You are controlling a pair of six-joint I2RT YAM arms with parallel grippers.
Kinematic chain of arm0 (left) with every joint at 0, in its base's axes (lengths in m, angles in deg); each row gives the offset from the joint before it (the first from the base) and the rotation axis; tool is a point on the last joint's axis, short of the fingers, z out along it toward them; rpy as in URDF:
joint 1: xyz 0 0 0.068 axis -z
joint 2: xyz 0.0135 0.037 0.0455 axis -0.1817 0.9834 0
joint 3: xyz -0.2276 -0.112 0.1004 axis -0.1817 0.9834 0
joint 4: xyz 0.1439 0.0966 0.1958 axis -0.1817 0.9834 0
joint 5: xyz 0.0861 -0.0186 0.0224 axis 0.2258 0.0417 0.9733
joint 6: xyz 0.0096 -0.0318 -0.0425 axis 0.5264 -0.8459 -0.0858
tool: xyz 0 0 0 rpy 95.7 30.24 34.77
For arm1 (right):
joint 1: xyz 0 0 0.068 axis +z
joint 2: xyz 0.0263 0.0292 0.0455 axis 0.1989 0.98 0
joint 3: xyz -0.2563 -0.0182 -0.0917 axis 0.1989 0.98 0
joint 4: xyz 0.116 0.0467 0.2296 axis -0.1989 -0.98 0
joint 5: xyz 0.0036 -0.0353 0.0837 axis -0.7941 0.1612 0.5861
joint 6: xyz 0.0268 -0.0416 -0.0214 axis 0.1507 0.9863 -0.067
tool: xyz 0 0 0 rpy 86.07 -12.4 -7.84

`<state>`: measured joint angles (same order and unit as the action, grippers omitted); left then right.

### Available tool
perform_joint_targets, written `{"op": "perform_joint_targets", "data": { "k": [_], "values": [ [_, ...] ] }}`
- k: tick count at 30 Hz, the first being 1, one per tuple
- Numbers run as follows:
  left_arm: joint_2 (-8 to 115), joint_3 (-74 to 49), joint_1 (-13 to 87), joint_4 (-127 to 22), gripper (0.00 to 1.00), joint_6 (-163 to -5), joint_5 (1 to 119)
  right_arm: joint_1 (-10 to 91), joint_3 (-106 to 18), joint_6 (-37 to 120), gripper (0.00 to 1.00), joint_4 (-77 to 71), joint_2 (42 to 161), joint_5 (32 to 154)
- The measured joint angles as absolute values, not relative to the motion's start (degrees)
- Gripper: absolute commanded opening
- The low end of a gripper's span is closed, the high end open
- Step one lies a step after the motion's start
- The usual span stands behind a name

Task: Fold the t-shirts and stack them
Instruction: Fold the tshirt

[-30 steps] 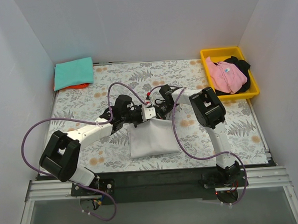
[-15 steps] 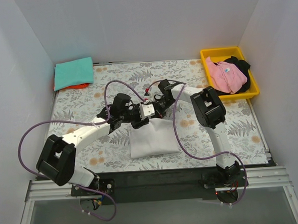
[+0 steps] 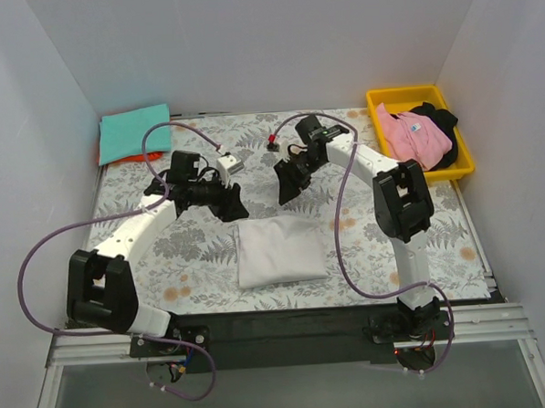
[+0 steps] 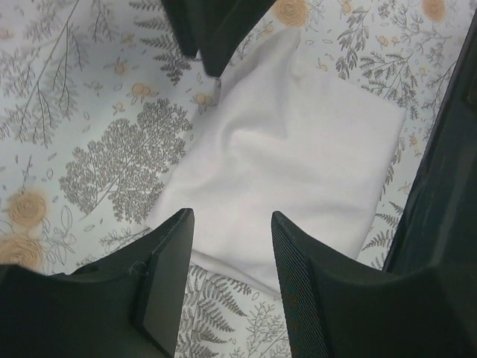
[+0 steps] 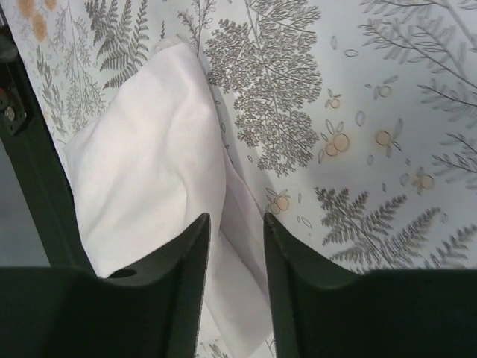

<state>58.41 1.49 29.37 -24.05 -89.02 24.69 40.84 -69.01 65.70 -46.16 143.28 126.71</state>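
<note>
A white t-shirt (image 3: 279, 249) lies folded in a rectangle on the table's near middle, also seen in the left wrist view (image 4: 298, 156) and the right wrist view (image 5: 141, 171). My left gripper (image 3: 235, 208) hangs open just beyond its far left corner, holding nothing (image 4: 231, 224). My right gripper (image 3: 285, 190) is open above the far edge, also holding nothing (image 5: 236, 224). A folded teal t-shirt (image 3: 134, 133) rests on an orange one (image 3: 143, 157) at the far left corner. Pink (image 3: 415, 138) and black (image 3: 443, 117) t-shirts sit bunched in the bin.
The yellow bin (image 3: 404, 93) stands at the far right corner. A floral-print cloth (image 3: 165, 255) covers the table. White walls close in the left, back and right sides. Purple cables loop off both arms over the table.
Both grippers have opened and let go of the white t-shirt's far edge. They lifted and drew back toward the far side, the left one leftward, the right one rightward.
</note>
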Motion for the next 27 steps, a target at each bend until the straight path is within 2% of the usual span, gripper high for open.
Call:
{"op": "perform_joint_targets", "data": {
  "k": [3,4,10,11,12,20,27],
  "values": [
    [62.87,-0.94,26.55,-21.34,0.50,-91.55,22.88,38.13,-71.31,68.09,0.59,-49.33,142.14,126.30],
    [64.51,-1.94,25.98,-20.42,0.57,-92.32,22.29,36.75,-72.07,68.85,0.59,-50.31,141.94,126.34],
    [75.42,-8.67,23.94,-15.27,0.62,-94.92,19.31,29.41,-69.14,75.58,0.61,-55.75,138.95,126.43],
    [77.43,-10.01,23.68,-14.37,0.63,-95.22,18.96,29.14,-67.77,76.57,0.74,-56.76,138.23,126.43],
    [79.42,-11.19,23.44,-13.65,0.63,-95.42,18.68,29.17,-66.65,77.07,0.78,-57.50,137.79,126.45],
    [88.90,-16.63,22.63,-8.77,0.63,-96.23,19.66,31.46,-62.48,81.24,0.81,-60.28,137.46,126.58],
    [92.53,-18.44,22.63,-7.24,0.57,-97.15,21.70,32.86,-61.27,82.53,0.73,-59.88,138.93,126.49]
  ]
}}
